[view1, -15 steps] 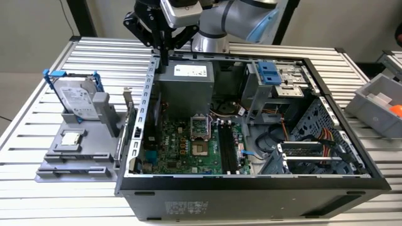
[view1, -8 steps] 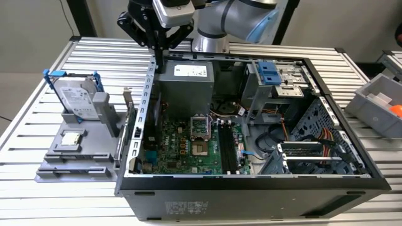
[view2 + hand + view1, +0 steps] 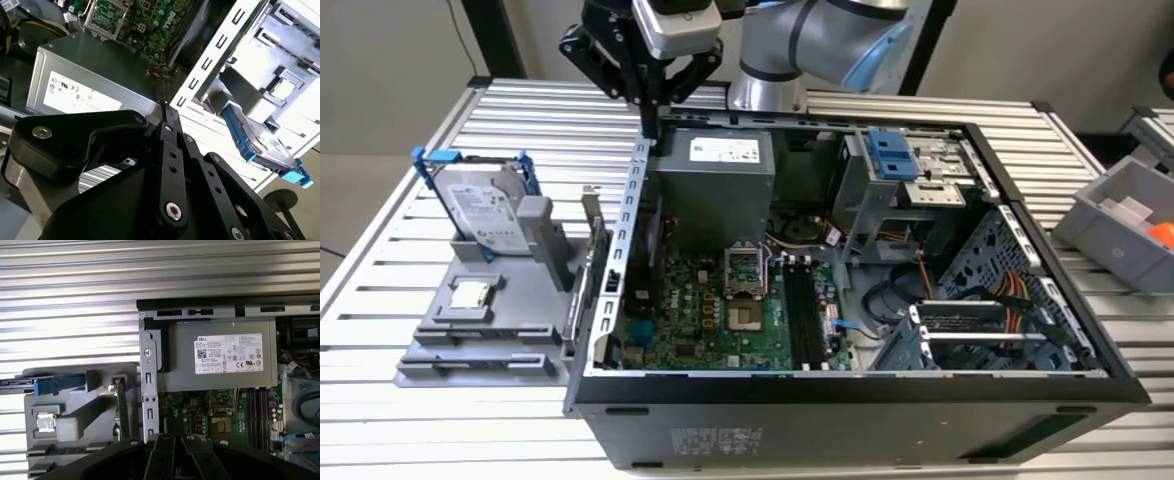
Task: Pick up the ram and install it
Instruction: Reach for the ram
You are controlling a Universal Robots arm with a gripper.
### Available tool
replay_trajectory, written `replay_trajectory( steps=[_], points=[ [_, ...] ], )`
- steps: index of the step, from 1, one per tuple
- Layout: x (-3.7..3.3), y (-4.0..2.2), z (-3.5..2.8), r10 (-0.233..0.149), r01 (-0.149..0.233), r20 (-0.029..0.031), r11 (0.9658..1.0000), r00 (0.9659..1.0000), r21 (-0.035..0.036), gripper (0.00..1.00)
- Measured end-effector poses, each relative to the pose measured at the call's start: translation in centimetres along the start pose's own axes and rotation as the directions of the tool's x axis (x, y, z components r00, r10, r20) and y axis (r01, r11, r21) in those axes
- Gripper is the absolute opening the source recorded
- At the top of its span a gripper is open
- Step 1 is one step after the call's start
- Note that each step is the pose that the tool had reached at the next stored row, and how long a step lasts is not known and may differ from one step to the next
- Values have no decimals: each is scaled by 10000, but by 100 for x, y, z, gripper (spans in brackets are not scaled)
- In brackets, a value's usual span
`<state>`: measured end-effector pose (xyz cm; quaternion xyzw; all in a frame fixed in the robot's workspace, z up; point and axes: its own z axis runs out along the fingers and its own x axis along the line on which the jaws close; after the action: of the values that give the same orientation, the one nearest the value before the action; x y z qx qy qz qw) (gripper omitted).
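The ram (image 3: 598,262) lies in the low long slots at the front of the grey holder (image 3: 480,335), just outside the computer case's wall on the exterior view's left. In the first wrist view an expansion card shows as a narrow green strip beside that wall. My gripper (image 3: 650,122) hangs above the case's far corner, over the wall's end and the edge of the power supply (image 3: 714,165), well apart from the ram. Its black fingers (image 3: 172,131) meet at a point, shut on nothing. The motherboard's long black slots (image 3: 803,320) lie inside the case.
A silver hard drive in a blue bracket (image 3: 487,205) and a small square chip (image 3: 470,293) sit on the grey holder. The open case (image 3: 854,395) holds the motherboard (image 3: 707,310), cables and drive bays. A grey bin (image 3: 1127,215) stands at the exterior view's right.
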<state>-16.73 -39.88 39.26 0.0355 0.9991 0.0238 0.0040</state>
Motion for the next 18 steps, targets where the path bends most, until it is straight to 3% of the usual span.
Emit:
replay_trajectory(
  steps=[18],
  points=[
    [164, -11, -2, 2, -2, -35, 10000, 10000, 3, 0]
  ],
)
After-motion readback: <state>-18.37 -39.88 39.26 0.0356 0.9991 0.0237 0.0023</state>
